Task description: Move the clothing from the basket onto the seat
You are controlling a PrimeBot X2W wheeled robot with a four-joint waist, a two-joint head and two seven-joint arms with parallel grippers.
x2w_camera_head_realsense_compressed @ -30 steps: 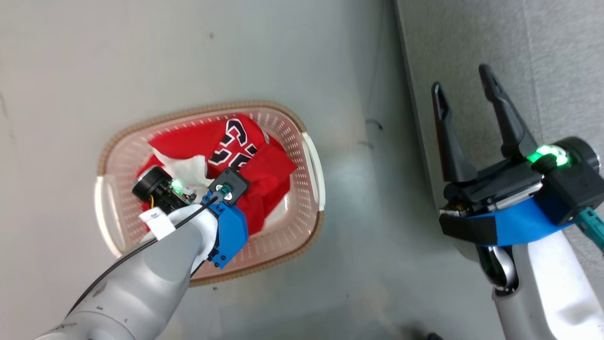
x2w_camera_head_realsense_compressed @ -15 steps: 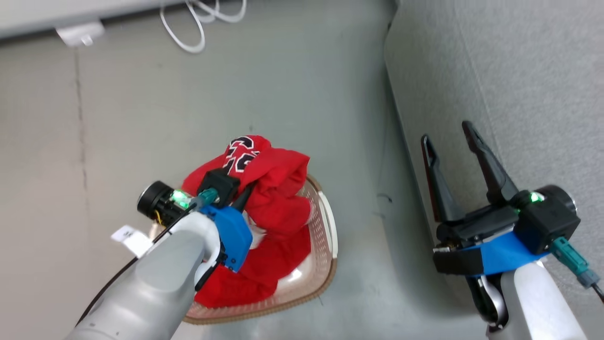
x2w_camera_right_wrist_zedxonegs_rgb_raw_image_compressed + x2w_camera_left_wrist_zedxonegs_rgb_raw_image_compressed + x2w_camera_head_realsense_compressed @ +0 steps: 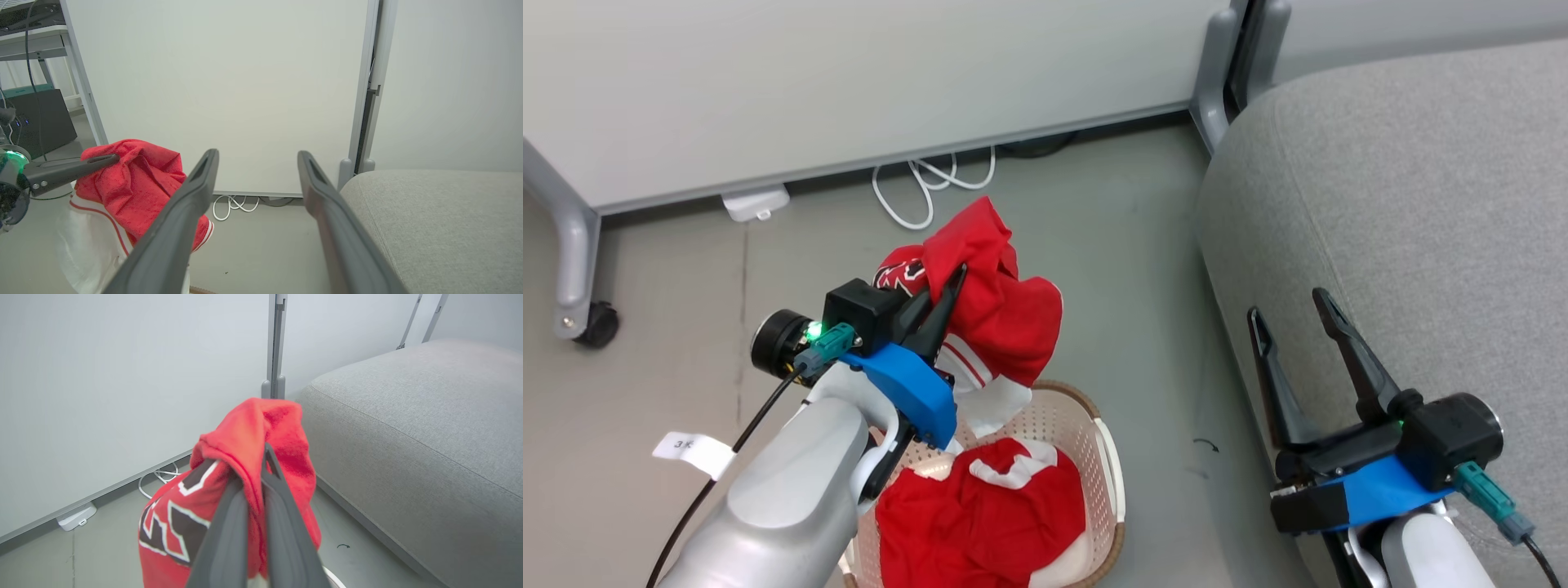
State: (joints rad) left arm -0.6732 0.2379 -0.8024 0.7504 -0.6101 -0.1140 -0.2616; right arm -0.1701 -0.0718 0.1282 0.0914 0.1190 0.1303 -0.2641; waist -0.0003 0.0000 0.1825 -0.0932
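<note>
Red cloth with black, white-edged numerals is what your left jaws are clamped on. The numbered jersey (image 3: 1005, 318) hangs bunched from them above the far end of the basket (image 3: 1109, 457), folded so that you cannot read the numerals. The second jersey (image 3: 988, 514), red with white trim, lies in the basket. A white tag (image 3: 690, 447) on the left arm's cable starts with a 3; the rest is too small to read. Your right jaws stand wide with nothing between them, by the left edge of the grey seat (image 3: 1405, 204). Bare floor (image 3: 1127, 269) separates the hanging jersey from the seat. Behind, a white cable (image 3: 923, 188) and a small white box (image 3: 756, 202) lie at the foot of a pale partition (image 3: 849, 73).
</note>
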